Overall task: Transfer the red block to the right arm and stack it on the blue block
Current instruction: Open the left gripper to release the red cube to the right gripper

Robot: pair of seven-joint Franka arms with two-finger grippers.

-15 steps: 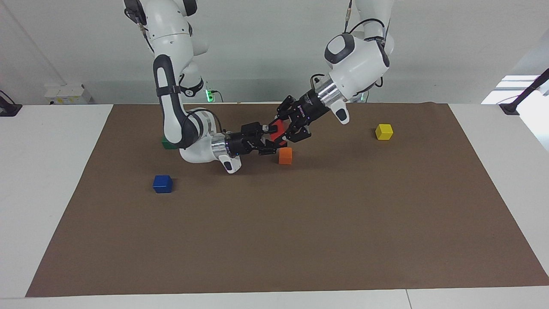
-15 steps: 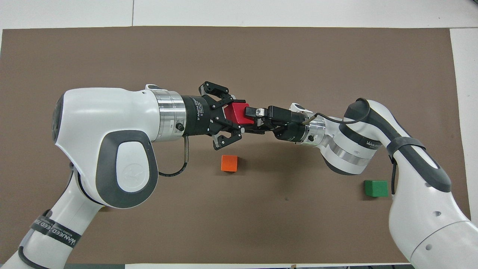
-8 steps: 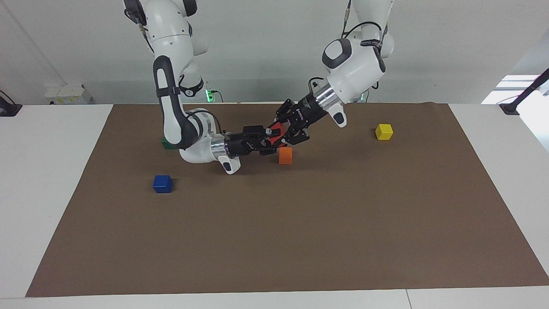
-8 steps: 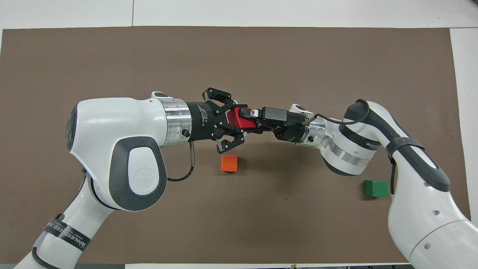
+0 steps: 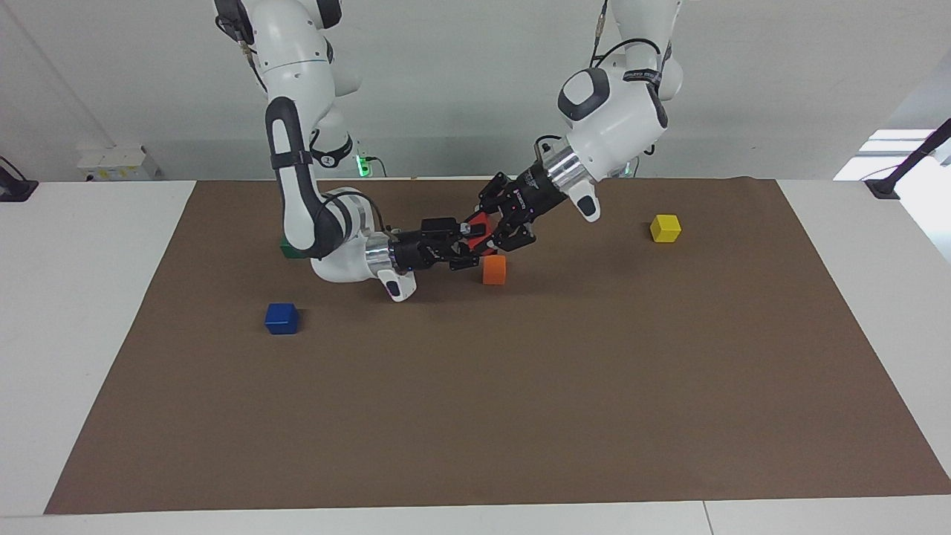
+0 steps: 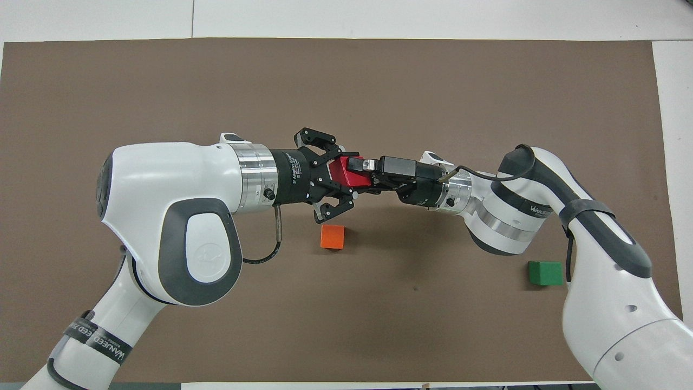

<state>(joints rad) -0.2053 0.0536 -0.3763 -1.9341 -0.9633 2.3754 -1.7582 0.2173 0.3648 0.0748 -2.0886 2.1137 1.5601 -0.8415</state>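
Both grippers met in mid-air over the brown mat, above the orange block (image 5: pixel 494 269). The left gripper (image 6: pixel 346 174) stayed clamped on the red block (image 6: pixel 346 172), while the right gripper (image 6: pixel 364 172), whose fingers had stood wider a second earlier, had narrowed onto the same red block from the opposite end. Over that second the left arm (image 6: pixel 173 216) had shifted only slightly, and the right arm (image 6: pixel 541 206) had held almost the same pose; the last half second brought barely any shift. None of the loose blocks had moved.

The blue block (image 5: pixel 281 318) sat on the mat toward the right arm's end of the table, well apart from the handover. A green block (image 6: pixel 545 273) lay near the right arm's base, and a yellow block (image 5: pixel 665 227) toward the left arm's end.

The brown mat (image 5: pixel 520 416) covered most of a white table (image 5: pixel 74 334); a pale wall (image 5: pixel 446 89) rose at the robots' end, with a green light (image 5: pixel 362 165) glowing low beside the right arm.

A black band on the left arm read "WANJEED"; the lettering on the left gripper's body was only partly legible.
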